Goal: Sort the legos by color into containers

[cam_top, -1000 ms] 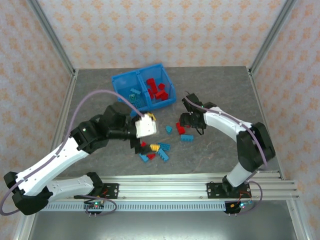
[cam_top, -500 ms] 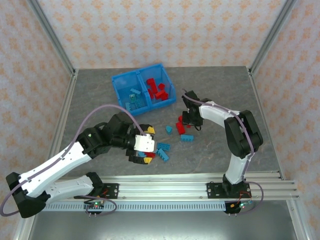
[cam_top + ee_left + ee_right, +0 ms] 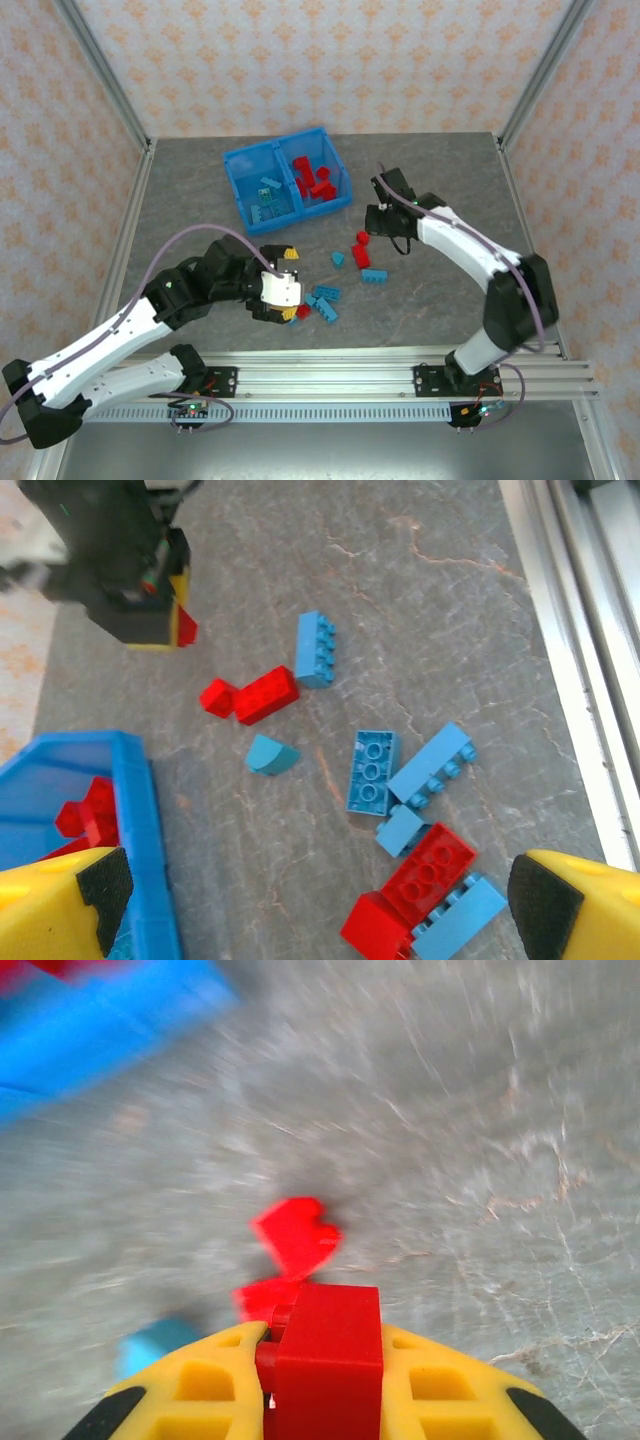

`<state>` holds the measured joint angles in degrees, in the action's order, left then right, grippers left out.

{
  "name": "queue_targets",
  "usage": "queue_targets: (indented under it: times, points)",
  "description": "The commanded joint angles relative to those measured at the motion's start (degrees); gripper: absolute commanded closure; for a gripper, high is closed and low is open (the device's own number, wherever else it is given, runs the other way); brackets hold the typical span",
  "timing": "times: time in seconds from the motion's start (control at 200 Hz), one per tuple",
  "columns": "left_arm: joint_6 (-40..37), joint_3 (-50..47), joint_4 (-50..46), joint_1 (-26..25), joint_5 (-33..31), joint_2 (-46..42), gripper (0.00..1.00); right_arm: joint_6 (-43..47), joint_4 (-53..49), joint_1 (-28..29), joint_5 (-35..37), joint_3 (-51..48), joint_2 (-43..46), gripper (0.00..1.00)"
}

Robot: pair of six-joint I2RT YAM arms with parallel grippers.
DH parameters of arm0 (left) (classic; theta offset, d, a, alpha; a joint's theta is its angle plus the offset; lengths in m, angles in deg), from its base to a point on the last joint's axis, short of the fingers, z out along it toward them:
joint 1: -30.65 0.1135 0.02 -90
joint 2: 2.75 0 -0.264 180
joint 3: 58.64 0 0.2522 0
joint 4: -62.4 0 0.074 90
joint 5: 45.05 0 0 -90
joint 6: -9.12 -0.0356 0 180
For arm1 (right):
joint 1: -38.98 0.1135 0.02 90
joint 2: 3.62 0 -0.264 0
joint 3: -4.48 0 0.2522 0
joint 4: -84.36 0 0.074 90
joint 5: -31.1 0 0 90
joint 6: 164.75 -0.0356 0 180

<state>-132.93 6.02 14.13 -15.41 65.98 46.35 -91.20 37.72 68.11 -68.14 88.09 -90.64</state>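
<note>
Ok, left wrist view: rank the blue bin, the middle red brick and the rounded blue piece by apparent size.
1. blue bin, largest, though cropped by the frame edge.
2. red brick.
3. rounded blue piece, only slightly smaller than the brick.

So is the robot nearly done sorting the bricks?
About halfway. Done: red bricks sit in the bin's right compartment, light blue ones in the left. In hand: the right gripper grips a red brick; the left gripper hangs open. Left: roughly ten loose bricks on the table.
</note>
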Motion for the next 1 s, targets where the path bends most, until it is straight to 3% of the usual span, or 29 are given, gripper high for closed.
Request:
queue_targets:
  times: [0.0, 0.105, 0.325, 0.521, 0.706, 0.991]
  points:
    - [-1.2, -1.9, 4.8, 1.0, -2.6, -3.5, 0.00, 1.4, 4.5, 3.6, -1.6, 2.8, 4.2, 0.81]
    - [-1.7, -3.8, 6.4, 2.2, -1.5, -4.5, 0.00, 1.3, 9.3, 5.0, -2.3, 6.6, 1.1, 0.81]
    - [-3.9, -4.1, 4.0, 2.5, -3.9, -1.6, 0.00, 4.1, 12.2, 4.6, -1.4, 22.2, -17.6, 0.80]
    - [-4.2, -4.7, 4.6, 2.6, -4.3, -2.2, 0.00, 4.9, 5.6, 3.9, 3.1, 40.5, -34.4, 0.80]
    - [-4.8, -5.1, 4.6, 2.8, -4.7, -2.3, 0.00, 3.2, 0.4, 3.4, 5.5, 52.4, -45.1, 0.79]
    - [-4.8, -5.6, 5.3, 3.2, -4.1, -2.8, 0.00, 3.4, -9.8, 3.0, 2.8, 68.8, -53.8, 0.59]
